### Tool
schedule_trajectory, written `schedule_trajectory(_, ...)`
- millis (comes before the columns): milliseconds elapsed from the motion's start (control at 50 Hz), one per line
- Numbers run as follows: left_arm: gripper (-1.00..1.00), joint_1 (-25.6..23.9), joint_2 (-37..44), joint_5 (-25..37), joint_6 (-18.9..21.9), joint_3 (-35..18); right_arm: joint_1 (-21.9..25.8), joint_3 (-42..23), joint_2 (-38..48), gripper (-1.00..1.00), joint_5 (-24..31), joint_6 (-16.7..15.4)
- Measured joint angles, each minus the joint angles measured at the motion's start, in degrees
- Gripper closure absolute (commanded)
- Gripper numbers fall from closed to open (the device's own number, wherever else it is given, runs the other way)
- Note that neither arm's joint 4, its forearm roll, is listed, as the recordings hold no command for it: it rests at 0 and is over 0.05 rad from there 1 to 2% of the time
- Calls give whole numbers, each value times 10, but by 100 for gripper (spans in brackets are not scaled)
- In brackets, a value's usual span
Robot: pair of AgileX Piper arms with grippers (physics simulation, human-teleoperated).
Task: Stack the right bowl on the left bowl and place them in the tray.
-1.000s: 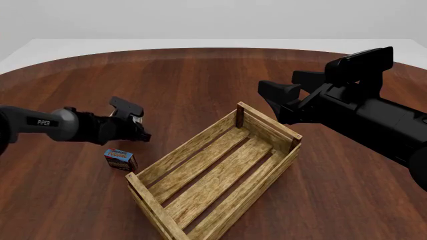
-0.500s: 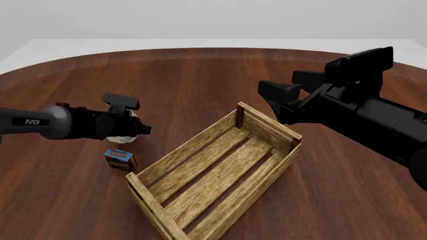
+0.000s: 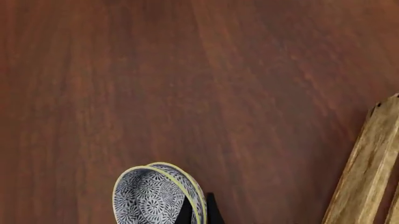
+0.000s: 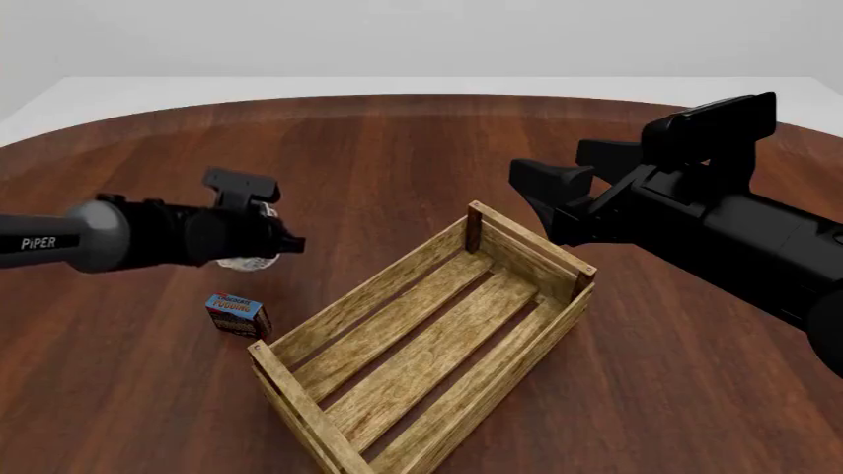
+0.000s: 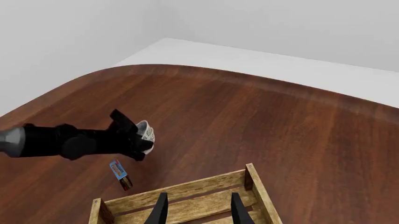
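Observation:
Two blue-grey speckled bowls with pale rims sit nested, one inside the other [image 3: 146, 198]; I cannot tell the right bowl from the left bowl. My left gripper [image 3: 198, 212] is shut on their shared rim, one finger inside and one outside. In the front view the left gripper [image 4: 270, 240] holds the stacked bowls [image 4: 248, 261] off the table, left of the tray [image 4: 395, 278]. The tray is a light-wood slatted crate lying diagonally. My right gripper [image 4: 560, 170] hangs open above the tray's far end [image 5: 181, 191], with nothing between its fingers.
A small blue-and-red box [image 4: 239, 315] stands on the table between the held bowls and the tray's near corner, and it also shows in the right wrist view as the box [image 5: 121, 173]. The tray's edge [image 3: 365, 177] lies to one side of the bowls.
My left arm has risen and levelled out, carrying the bowls up and a little away from the box. The right arm has not moved.

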Motion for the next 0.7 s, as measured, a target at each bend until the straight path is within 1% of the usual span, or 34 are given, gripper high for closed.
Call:
schedule_trajectory(360,100,-30,-68,25,24,11,0,0,0,-100,0,0)
schedule_trajectory(700,100,-69,-139,38,50,45,0,0,0,-100,0,0)
